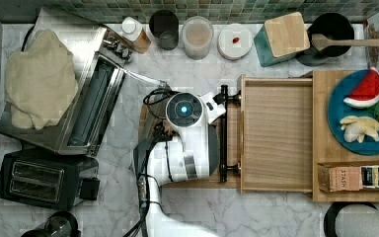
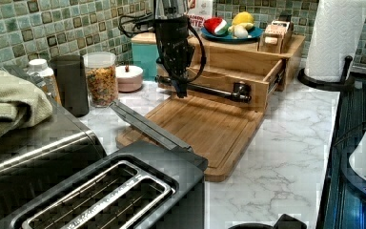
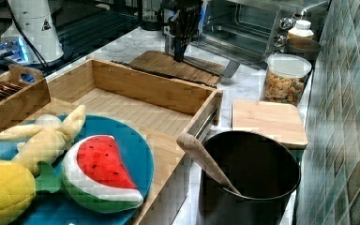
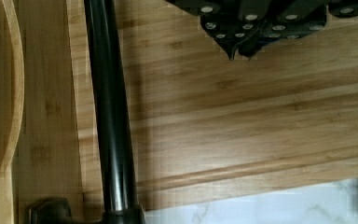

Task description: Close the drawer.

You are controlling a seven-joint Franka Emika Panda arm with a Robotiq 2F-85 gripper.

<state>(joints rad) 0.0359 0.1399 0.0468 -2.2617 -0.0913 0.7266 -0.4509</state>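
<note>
The drawer (image 1: 276, 138) is pulled out of the wooden shelf unit (image 1: 321, 163), with its grained bottom bare. Its long black bar handle (image 1: 223, 133) faces my arm. In the left view my gripper (image 2: 182, 91) hangs point-down just in front of the handle (image 2: 214, 90), over the cutting board (image 2: 205, 129). The wrist view has the gripper (image 4: 237, 50) shut with its tips together and nothing between them, a short gap away from the handle (image 4: 109, 107). The right view puts the gripper (image 3: 179, 54) beyond the drawer's front wall (image 3: 145, 86).
A toaster oven (image 1: 89, 108) with its door down sits at the top view's left, with a black toaster (image 1: 44, 180) below it. Jars (image 1: 197, 37) and a black pot (image 1: 330, 29) line the tiled wall. A paper towel roll (image 2: 336, 38) stands at the left view's right.
</note>
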